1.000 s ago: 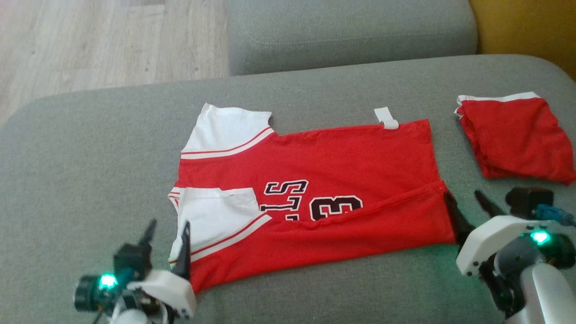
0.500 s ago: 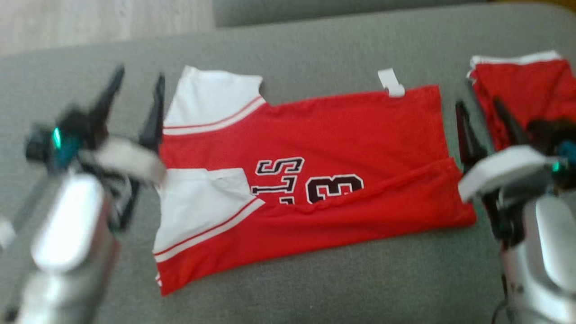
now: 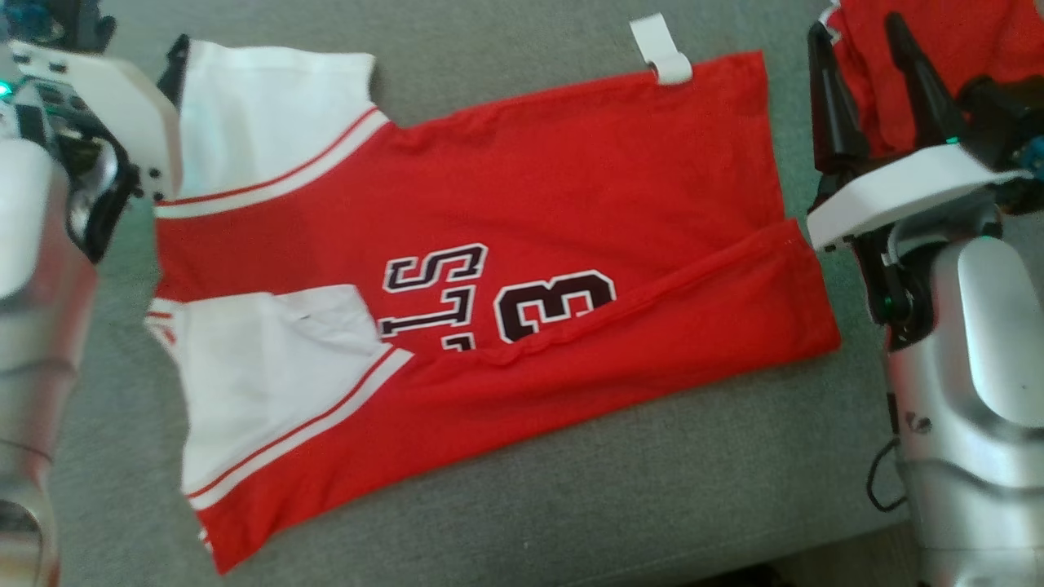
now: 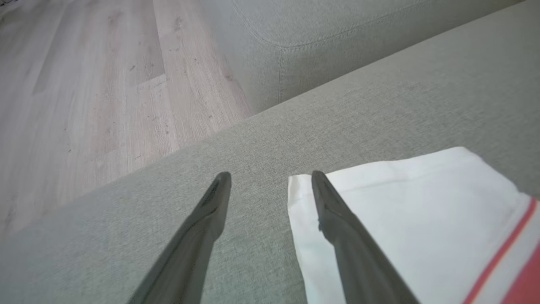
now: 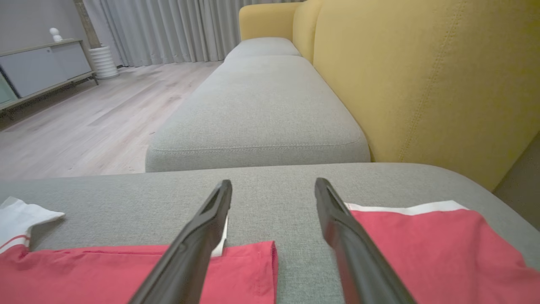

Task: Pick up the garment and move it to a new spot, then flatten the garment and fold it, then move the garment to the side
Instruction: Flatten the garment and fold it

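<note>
The garment (image 3: 522, 187), a red jersey with white sleeves and black lettering, lies on the grey sofa cushion (image 3: 506, 505) with its near long edge folded over. In the left wrist view my left gripper (image 4: 271, 179) is open above the corner of the far white sleeve (image 4: 400, 202), one finger over the cloth and the other over bare cushion. My right gripper (image 3: 855, 24) stands open just past the jersey's far hem corner, holding nothing. In the right wrist view that hem (image 5: 126, 270) lies between the fingers of the right gripper (image 5: 274, 182).
A second red folded garment (image 3: 971, 41) with a white band lies right of my right gripper. A white tag (image 3: 662, 50) sticks out at the jersey's far edge. Beyond the cushion are another grey seat (image 5: 261, 105), a yellow backrest (image 5: 422, 76) and wooden floor (image 4: 84, 84).
The head camera has tilted down and closer. Both arms have reached forward: the left from the near sleeve to the far sleeve, the right from the near hem corner to the far one.
</note>
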